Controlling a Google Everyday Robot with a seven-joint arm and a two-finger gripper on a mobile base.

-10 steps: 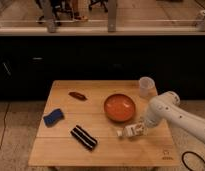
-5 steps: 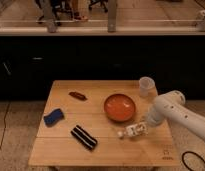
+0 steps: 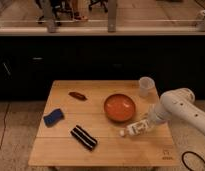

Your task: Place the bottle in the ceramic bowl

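Observation:
The bottle [image 3: 133, 130], small and clear with a whitish label and a white cap, lies on its side with the cap pointing left, just right of and in front of the ceramic bowl. My gripper [image 3: 144, 125] is at the bottle's right end and is shut on it, holding it low over the wooden table [image 3: 56, 150]. The orange-red ceramic bowl [image 3: 119, 107] sits near the table's middle right, and I see nothing in it. My white arm [image 3: 178, 107] reaches in from the right.
A translucent white cup [image 3: 146, 86] stands behind the bowl at the back right. A blue sponge [image 3: 53, 117] lies at the left, a dark striped packet [image 3: 83, 137] at the front middle, and a reddish-brown item [image 3: 77, 95] at the back left. A black cable [image 3: 193, 161] lies on the floor at the right.
The arm and the bottle in the gripper have risen slightly together. Everything else has stayed put.

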